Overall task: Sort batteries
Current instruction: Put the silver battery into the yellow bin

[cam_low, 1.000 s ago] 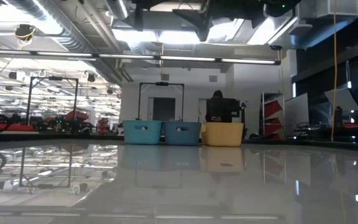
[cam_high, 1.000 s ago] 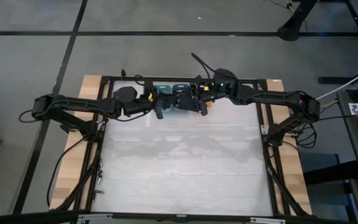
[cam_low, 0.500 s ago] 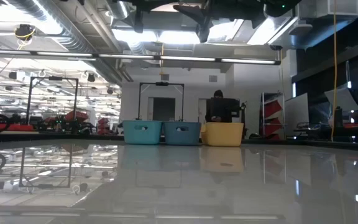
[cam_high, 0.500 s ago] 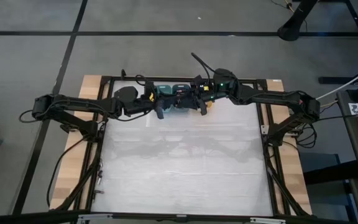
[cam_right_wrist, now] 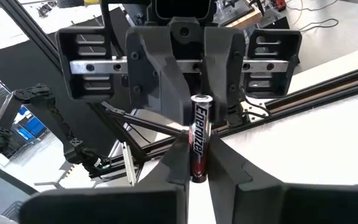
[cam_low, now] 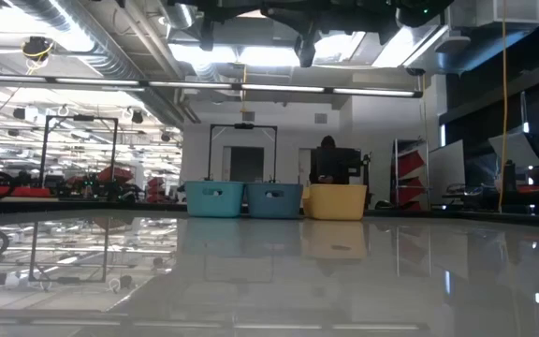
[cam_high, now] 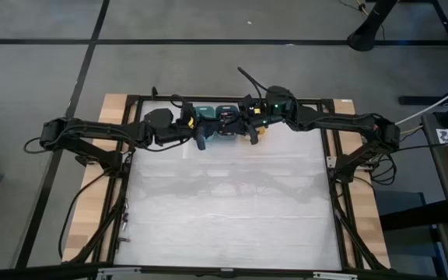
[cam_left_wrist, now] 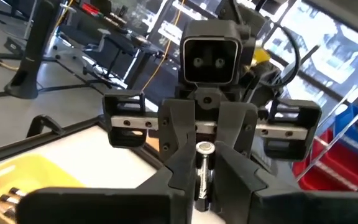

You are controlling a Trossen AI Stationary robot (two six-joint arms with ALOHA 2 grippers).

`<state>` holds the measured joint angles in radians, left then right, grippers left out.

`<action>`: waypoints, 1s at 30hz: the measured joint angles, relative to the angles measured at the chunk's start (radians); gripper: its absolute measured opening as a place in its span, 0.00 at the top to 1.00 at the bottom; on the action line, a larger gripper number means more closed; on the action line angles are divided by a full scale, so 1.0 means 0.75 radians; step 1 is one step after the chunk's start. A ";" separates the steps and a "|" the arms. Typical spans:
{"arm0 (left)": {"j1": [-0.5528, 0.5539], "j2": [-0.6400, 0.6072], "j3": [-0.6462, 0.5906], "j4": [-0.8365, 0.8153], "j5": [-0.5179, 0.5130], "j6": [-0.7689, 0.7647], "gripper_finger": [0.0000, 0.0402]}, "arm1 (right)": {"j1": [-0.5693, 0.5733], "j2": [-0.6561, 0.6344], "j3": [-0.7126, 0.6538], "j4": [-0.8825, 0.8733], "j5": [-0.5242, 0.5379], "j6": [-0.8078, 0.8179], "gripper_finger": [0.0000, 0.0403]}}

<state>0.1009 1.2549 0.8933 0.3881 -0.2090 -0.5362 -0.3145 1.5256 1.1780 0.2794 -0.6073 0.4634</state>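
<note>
Overhead, one battery — two grippers, three bins

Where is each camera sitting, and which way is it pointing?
High: above the table, looking straight down; both arms meet over the bins.
Low: at tabletop height, facing the bins; arm parts along the top.
Left wrist: on the left arm, facing the right gripper; own fingers show.
Right wrist: on the right arm, facing the left gripper; own fingers show.
Shared: both wrist views show one battery between the grippers.

A black-and-red battery with silvery ends; bins teal, blue and yellow.
</note>
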 joint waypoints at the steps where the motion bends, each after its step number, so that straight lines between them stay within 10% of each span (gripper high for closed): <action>1: -0.001 -0.001 0.000 -0.013 0.000 0.010 0.87 | 0.000 0.001 0.000 0.000 0.003 0.000 0.93; 15: 0.051 -0.067 -0.003 -0.170 -0.012 0.048 0.43 | -0.076 -0.004 0.001 -0.033 -0.019 -0.001 0.93; 25: 0.128 -0.306 -0.002 -0.704 -0.057 0.015 0.39 | -0.316 -0.026 0.002 -0.231 -0.001 -0.004 0.93; 30: 0.118 -0.373 -0.002 -0.931 -0.073 -0.036 0.39 | -0.428 -0.026 0.002 -0.689 0.259 -0.105 0.93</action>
<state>0.1892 0.9748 0.8917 -0.3105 -0.2637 -0.5635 -0.6356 1.5059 1.1797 -0.2376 -0.4130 0.3849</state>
